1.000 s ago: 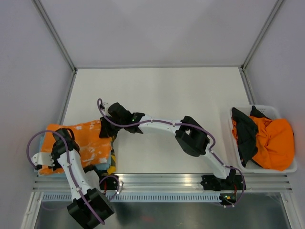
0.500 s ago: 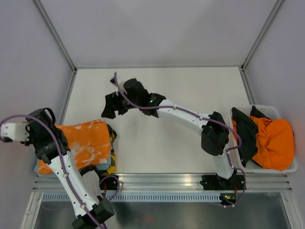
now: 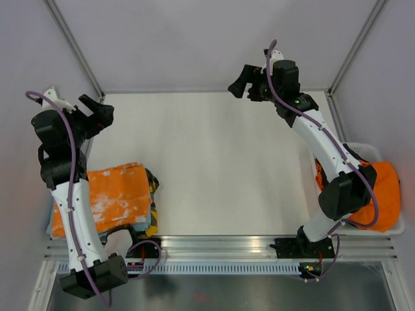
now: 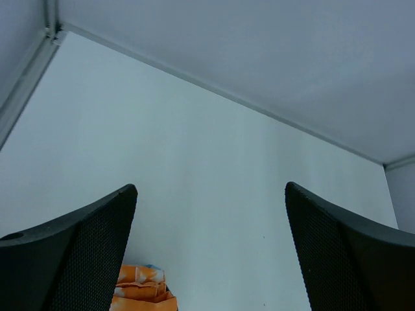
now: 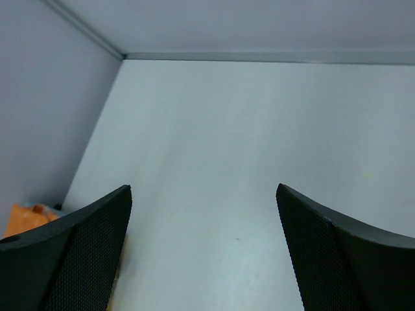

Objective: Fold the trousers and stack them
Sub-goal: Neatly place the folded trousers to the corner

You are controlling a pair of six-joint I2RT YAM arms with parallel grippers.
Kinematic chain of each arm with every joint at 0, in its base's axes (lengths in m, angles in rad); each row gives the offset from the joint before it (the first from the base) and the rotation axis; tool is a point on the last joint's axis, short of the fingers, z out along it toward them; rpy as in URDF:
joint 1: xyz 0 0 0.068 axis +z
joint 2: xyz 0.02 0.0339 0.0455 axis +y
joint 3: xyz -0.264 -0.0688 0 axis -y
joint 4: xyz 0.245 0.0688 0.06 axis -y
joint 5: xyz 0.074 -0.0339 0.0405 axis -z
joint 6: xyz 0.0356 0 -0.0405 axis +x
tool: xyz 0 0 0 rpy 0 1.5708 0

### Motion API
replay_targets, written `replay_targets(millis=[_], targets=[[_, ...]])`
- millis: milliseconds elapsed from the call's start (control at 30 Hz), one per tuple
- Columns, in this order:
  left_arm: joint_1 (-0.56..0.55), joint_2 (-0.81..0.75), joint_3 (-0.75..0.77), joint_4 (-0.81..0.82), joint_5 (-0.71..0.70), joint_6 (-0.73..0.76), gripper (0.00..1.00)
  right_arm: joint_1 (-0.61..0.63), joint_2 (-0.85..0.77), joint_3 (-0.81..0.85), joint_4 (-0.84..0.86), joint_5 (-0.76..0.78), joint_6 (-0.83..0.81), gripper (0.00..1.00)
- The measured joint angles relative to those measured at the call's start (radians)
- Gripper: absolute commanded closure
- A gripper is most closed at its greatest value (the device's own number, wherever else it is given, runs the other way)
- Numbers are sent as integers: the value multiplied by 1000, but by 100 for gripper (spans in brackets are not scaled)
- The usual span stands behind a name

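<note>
The folded orange trousers [image 3: 110, 197] lie on top of a small stack at the near left edge of the tabletop [image 3: 220, 162]. More orange and black garments [image 3: 376, 194] fill the white bin [image 3: 363, 150] at the right. The left claw [image 3: 100, 111] hangs above the far left corner, released and empty. The right claw [image 3: 238, 84] is near the back wall, likewise spread and empty.

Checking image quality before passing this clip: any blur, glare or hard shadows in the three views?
Top external: even light, sharp, no glare on the table. Left wrist: bluish cast, left fingers dark but mesh readable. Right wrist: greyer, right fingers likewise; some motion blur.
</note>
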Motion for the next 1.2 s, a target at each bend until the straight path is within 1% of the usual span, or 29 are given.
replay_targets(millis=[100, 267, 367, 467, 600, 900, 1200], targets=[[-89, 55, 23, 1, 34, 46, 0, -70, -48, -88, -37, 79, -20, 2], [-209, 114, 22, 3, 59, 95, 0, -75, -198, -269, -26, 266, -86, 2], [-247, 142, 18, 20, 72, 108, 0, -69, -300, -349, 19, 355, -121, 2], [-259, 170, 17, 27, 83, 111, 0, -69, -342, -366, 73, 410, -143, 2], [-259, 178, -4, 46, 82, 112, 0, -69, -338, -366, 122, 438, -158, 2], [-259, 170, -37, 62, 85, 112, 0, -69, -324, -388, 136, 439, -163, 2], [-259, 139, -79, 83, 100, 111, 0, -69, -399, -469, 136, 446, -164, 2]])
